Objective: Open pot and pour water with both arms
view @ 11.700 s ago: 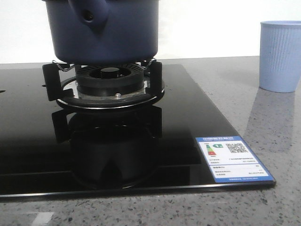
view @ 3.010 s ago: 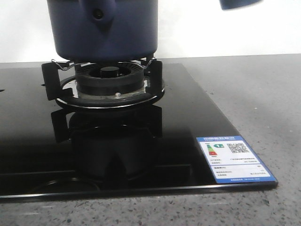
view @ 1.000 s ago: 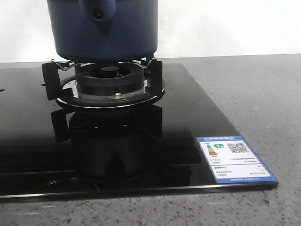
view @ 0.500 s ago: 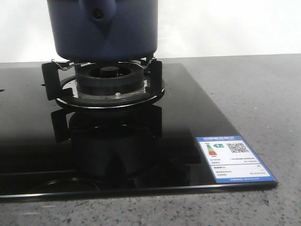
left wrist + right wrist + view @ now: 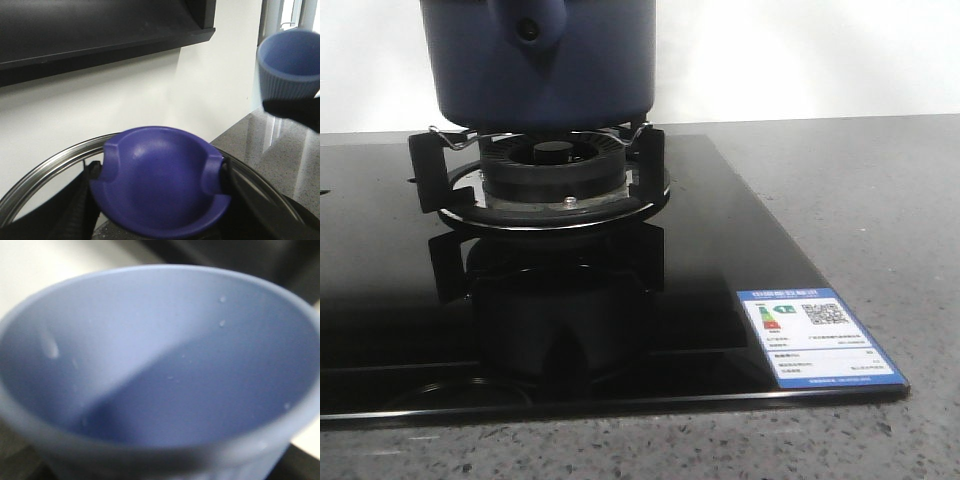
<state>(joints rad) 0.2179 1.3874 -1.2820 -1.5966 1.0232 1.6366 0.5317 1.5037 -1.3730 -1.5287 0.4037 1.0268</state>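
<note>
The pot (image 5: 540, 60) sits on the stove burner (image 5: 552, 170) while the left gripper (image 5: 160, 200) pinches the lid knob (image 5: 160, 180) and the right one holds up the blue cup (image 5: 160, 370) for pouring.

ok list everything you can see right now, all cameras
pot: 1, dark navy, on the burner's supports, top out of the front view
lid knob: 1, purple-blue, between the left gripper's fingers
lid rim: 1, silver metal, around the knob
cup: 1, pale blue, ribbed, held in the air; fills the right wrist view, droplets inside
burner: 1, black, on the hob under the pot
hob: 1, glossy black glass, on the counter
label: 1, blue and white, hob's near right corner
counter: 1, grey speckled stone
wall: white, behind
left gripper: dark fingers either side of the knob
right gripper: only a dark blurred shape under the cup
</note>
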